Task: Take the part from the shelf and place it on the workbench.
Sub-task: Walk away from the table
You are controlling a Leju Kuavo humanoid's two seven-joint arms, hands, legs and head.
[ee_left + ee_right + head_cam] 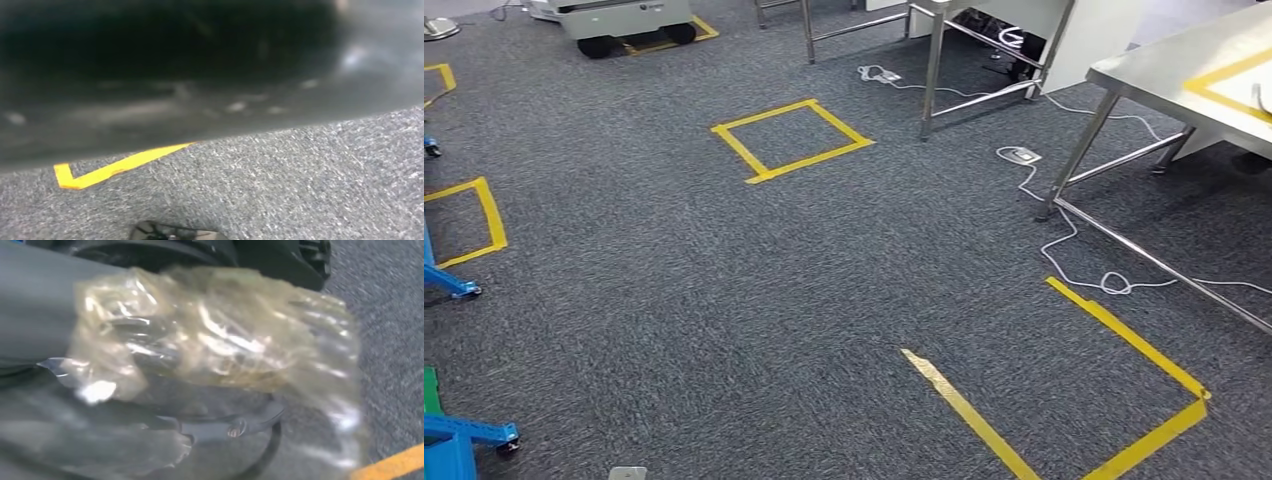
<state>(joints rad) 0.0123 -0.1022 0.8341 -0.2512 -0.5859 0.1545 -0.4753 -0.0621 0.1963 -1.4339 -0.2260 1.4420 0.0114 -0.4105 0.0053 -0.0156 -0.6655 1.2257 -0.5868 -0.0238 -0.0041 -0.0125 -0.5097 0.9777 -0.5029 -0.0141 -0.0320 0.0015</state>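
One bagged part point(215, 350) sits clamped in the right hand point(45, 315), hanging low above the carpet point(724, 300); the surface point(1184, 75) stands well apart; slippery wrapping could slide free mid-walk; left hand's state cannot be told.

Head view: workbench point(1214, 75) at upper right, cables point(1064, 235) trailing on the carpet point(724, 290) under and beside its legs. Taped square point(790, 139) upper centre, open taped outline point(1124, 400) lower right, another taped square point(469, 222) at left edge. Wheeled cart point(624, 20) at top, left of a metal frame point(924, 50).
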